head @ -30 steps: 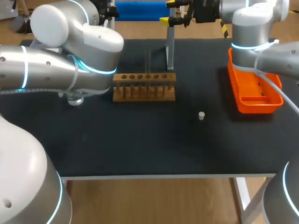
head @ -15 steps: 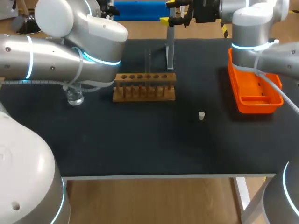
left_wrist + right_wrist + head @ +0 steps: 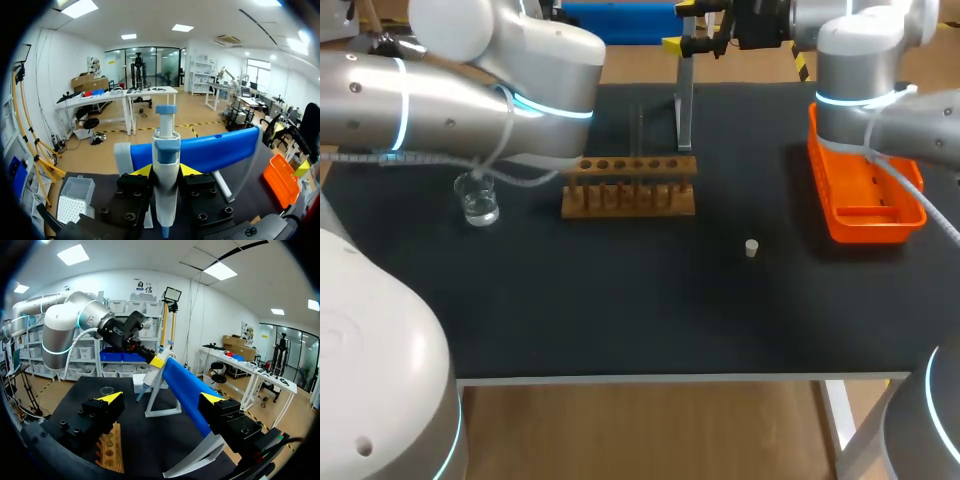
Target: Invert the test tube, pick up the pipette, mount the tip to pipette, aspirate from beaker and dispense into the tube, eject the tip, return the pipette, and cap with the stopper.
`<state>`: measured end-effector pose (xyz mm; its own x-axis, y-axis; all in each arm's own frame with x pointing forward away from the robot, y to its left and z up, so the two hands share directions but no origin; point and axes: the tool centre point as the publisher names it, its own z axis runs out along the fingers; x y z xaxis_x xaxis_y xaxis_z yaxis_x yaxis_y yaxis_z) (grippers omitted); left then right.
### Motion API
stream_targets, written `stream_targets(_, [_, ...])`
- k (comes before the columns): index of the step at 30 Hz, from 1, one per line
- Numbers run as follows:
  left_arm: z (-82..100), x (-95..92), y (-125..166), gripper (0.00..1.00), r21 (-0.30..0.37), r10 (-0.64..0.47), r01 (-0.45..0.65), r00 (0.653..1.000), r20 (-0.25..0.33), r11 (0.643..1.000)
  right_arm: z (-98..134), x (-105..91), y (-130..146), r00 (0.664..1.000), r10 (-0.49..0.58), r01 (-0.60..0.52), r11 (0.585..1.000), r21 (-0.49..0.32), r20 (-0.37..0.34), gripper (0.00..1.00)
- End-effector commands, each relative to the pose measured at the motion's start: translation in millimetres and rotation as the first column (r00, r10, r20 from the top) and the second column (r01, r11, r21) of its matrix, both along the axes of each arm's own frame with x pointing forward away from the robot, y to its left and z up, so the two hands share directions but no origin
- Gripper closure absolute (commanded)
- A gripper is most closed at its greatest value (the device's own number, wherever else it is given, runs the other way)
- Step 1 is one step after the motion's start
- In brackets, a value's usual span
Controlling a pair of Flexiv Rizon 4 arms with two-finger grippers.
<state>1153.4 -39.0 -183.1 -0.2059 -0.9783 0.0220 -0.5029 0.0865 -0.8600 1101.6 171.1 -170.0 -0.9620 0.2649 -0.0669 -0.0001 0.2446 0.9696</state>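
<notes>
The black bench (image 3: 620, 310) carries everything. My left arm (image 3: 450, 100) comes in over the left edge and lies across the far left corner. My right arm (image 3: 860, 70) stands over the far right corner.

An orange tray (image 3: 865, 215) lies along the right edge. A wooden rack (image 3: 628, 190) with a row of holes stands in the middle, closer to the far edge than the near one. Just behind it a grey stand (image 3: 685, 105) rises at the far edge. A white box of tips (image 3: 72, 200) sits on the bench beside the left pincer.

The left pincer (image 3: 165, 170) is clamped on a pipette (image 3: 165, 150), with a yellow fingertip pressed to each side of its white body. The pipette's lower blue end points down toward the bench. Seen from the right wrist, it hangs in the air beside the stand.

The right pincer (image 3: 161, 398) is spread wide and holds nothing. It hovers beyond the far edge, near the top of the stand.

A glass beaker (image 3: 478, 200) stands near the left edge, well apart from the rack. A small pale stopper (image 3: 751, 248) lies alone between the rack and the tray, nearer the near edge. I cannot make out the test tube for certain.
</notes>
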Motion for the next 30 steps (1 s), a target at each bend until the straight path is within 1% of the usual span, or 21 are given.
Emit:
stream_targets(1, [1.9,4.4,-2,1.00,0.016,0.006,-0.005,0.999,-0.036,1.000,1,0.9,-1,1.000,0.005,-0.005,1.000,-0.003,-0.002,0.00])
stream_targets(10, [-3.3,4.7,-3,1.00,0.022,0.010,-0.009,0.998,-0.055,1.000,1,0.9,-1,1.000,0.005,-0.005,1.000,-0.003,-0.002,0.00])
stream_targets(24, [-13.3,4.1,-1,1.00,0.018,0.022,-0.020,0.994,-0.104,1.000,1,0.9,-1,1.000,0.005,-0.005,1.000,-0.003,-0.002,0.00])
stream_targets(30, [-9.9,6.0,-1,1.00,0.024,0.029,-0.027,0.996,-0.086,0.999,1,0.9,-1,1.000,0.005,-0.005,1.000,-0.003,-0.002,0.00])
